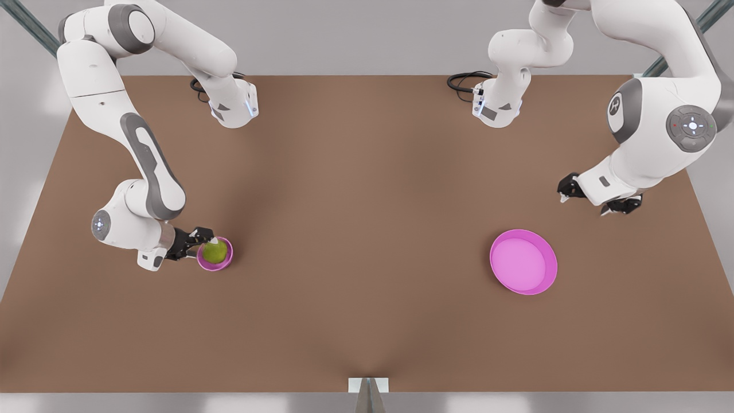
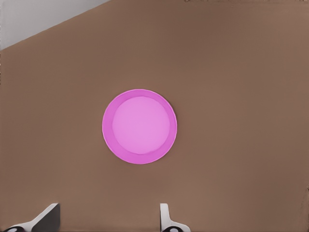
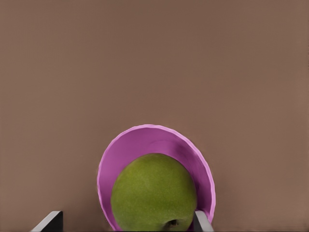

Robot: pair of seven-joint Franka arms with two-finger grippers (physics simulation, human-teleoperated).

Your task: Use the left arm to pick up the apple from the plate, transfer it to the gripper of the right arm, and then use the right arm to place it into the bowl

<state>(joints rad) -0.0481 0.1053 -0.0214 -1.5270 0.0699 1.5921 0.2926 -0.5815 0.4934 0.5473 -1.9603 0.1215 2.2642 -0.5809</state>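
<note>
The yellow-green apple (image 1: 215, 251) (image 3: 154, 193) sits inside the small pink bowl (image 1: 227, 262) (image 3: 145, 140) on the front view's left. My right gripper (image 1: 205, 246) (image 3: 125, 222) is low at the bowl, open, its fingers astride the apple with a wide gap on one side. On the front view's right lies the wide pink plate (image 1: 519, 261) (image 2: 140, 126) with nothing on it. My left gripper (image 1: 584, 205) (image 2: 105, 217) hangs open above the table a little behind the plate, holding nothing.
The brown table (image 1: 367, 189) stretches bare between bowl and plate. Black cables (image 1: 467, 80) coil at the arm bases along the back edge. A small metal bracket (image 1: 368, 385) sits at the middle of the front edge.
</note>
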